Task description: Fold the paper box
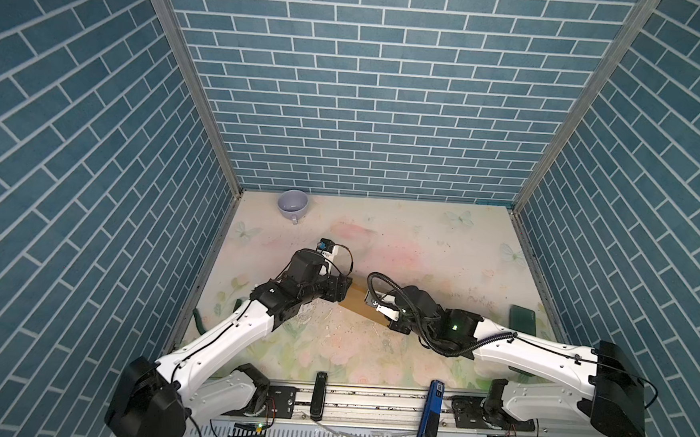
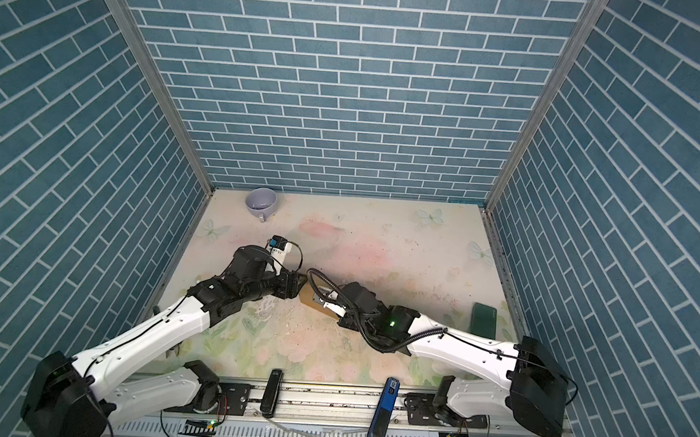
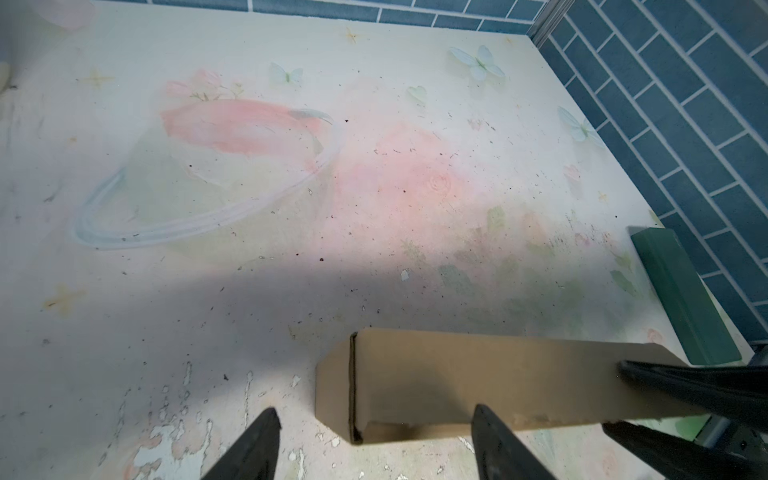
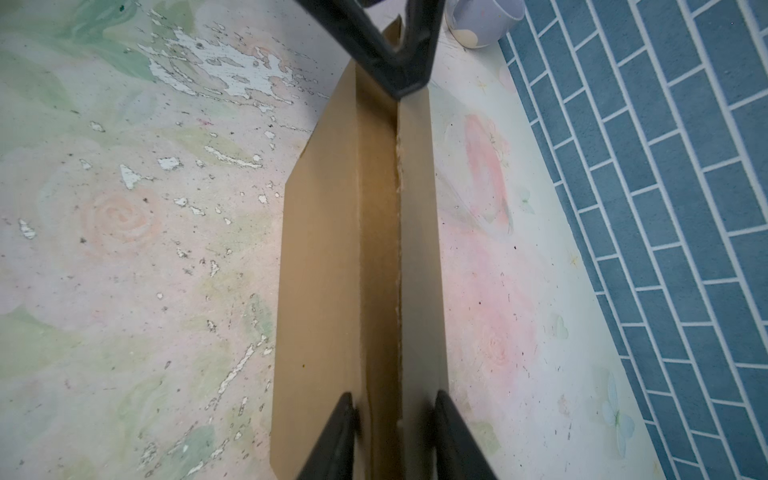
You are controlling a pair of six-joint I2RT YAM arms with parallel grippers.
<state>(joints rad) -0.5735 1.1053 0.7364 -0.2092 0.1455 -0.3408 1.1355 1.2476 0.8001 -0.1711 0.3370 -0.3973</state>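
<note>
The paper box is a tan cardboard piece folded into a long narrow shape, held up above mid-table between both arms; it also shows in a top view. My right gripper is shut on its near end, one finger on each side of the upright folded walls. My left gripper stands open at the box's other end. Its fingers are spread wide and the box's corner lies between them. In both top views the left gripper meets the box from the left, the right gripper from the right.
A lavender cup stands at the back left corner. A dark green block lies by the right wall. A black tool and a blue one rest on the front rail. Blue brick walls enclose three sides.
</note>
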